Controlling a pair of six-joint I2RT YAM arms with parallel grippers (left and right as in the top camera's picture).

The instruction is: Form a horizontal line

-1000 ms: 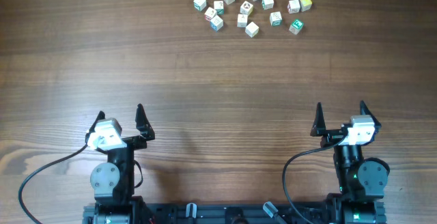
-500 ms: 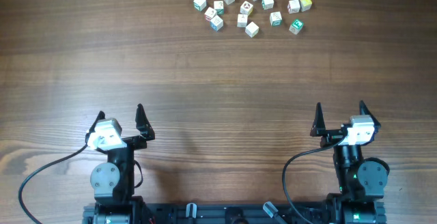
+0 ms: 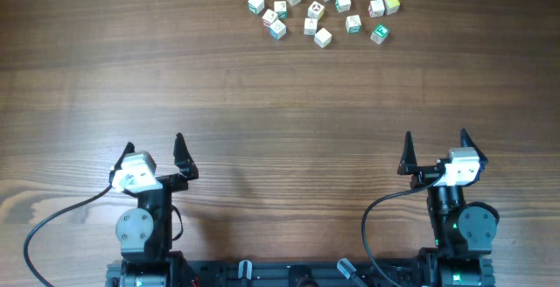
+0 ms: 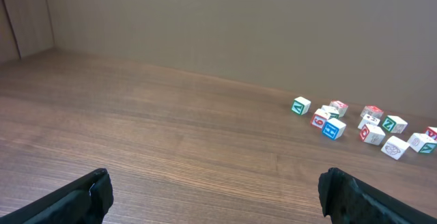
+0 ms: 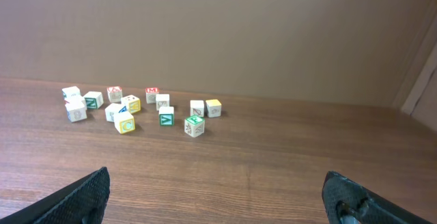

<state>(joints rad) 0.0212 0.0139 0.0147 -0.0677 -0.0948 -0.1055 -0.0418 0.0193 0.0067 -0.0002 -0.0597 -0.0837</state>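
Wooden table (image 3: 280, 103) – plain, seemingly tan wall (image 5: 218, 26) behind.

Black left gripper (image 3: 155, 143), white wrist housing (image 3: 136, 171)

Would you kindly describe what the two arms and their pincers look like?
Both arms are black with round joint housings. The left pincer and right pincer each have two dark pointed fingers, a white wrist block and a looping black cable.

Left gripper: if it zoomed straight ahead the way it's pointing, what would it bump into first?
Probably the wall: the left gripper faces it over bare table, and the letter cubes sit off to its right, as far as these views show.
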